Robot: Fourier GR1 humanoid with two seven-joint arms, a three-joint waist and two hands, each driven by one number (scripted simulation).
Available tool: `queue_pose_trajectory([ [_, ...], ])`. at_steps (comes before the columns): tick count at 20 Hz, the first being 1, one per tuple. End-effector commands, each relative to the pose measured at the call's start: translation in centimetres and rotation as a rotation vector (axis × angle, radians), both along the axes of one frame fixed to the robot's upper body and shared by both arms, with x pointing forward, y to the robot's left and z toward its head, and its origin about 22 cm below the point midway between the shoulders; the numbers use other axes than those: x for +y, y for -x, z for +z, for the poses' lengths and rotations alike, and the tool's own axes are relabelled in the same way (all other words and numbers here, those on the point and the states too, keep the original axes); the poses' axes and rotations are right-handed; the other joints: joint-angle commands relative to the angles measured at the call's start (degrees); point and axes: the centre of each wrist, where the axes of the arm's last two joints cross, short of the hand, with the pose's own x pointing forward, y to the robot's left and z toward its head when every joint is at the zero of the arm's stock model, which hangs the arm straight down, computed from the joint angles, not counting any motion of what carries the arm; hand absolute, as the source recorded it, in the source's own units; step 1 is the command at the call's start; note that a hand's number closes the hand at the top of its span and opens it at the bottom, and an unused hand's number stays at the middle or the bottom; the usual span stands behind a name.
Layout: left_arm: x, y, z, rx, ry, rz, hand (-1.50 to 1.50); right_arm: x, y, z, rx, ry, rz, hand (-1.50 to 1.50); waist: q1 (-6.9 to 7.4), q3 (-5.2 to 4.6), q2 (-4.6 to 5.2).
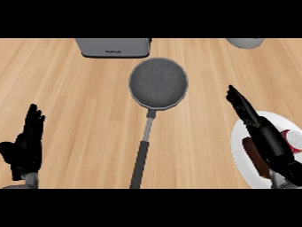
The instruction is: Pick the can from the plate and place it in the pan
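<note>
Lying on the white plate [245, 155], the red-and-white can [296, 141] sits beside the right hand [264, 133], fingers straight.

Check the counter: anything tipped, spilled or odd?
Nothing spilled. The can lies on its side on the plate, partly hidden by the open right hand. The pan sits flat; the left hand rests open at lower left.

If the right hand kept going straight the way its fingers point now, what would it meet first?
Probably nothing close: the right hand points up and slightly left over bare counter, passing right of the pan. The white object at the top edge lies roughly in line, though height is unclear.
</note>
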Motion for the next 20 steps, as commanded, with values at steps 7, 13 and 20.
queue_pose_trajectory([
  [7, -0.1, -0.1, 1.5, 0.106, -0.173, -0.241, 0.0, -12.0, -2.8, 6.4, 0.072, 0.448, -0.205, -1.5, -1.89, -1.02, 2.49],
  [13, 0.1, -0.5, 3.7, 0.159, -0.201, -0.288, 0.0, -23.3, 1.8, 4.6, 0.379, 0.104, -0.656, -1.5, -2.02, -0.4, 1.82],
  [20, -1.8, 0.9, 4.9, 0.158, -0.187, -0.349, 0.0, -24.9, 1.0, 9.3, 0.41, 0.497, -0.429, -1.5, -0.02, -0.46, 1.72],
])
